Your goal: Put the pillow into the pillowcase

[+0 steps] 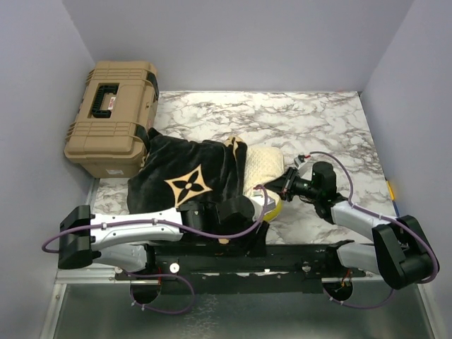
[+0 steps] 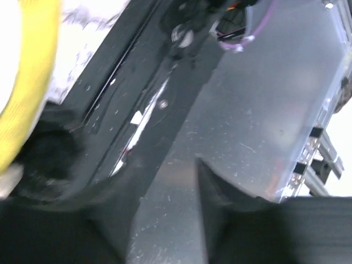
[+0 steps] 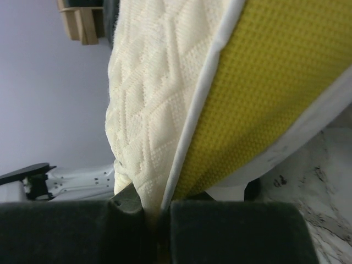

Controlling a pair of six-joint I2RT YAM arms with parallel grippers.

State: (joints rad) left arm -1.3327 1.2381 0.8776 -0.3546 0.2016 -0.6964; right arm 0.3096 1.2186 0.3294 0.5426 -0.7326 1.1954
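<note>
Here, tan toolbox [image 1: 113, 116] beside pillowcase [image 1: 180, 166], pillow [image 1: 265, 164] partly inside

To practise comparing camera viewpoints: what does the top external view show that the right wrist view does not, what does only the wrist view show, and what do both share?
Only top external: the flower-printed pillowcase drawn over part of the pillow. Only right wrist: the right gripper shut on the pillow's seam, and the mesh weave of its yellow band. Both: the pillow and the marble table.
</note>
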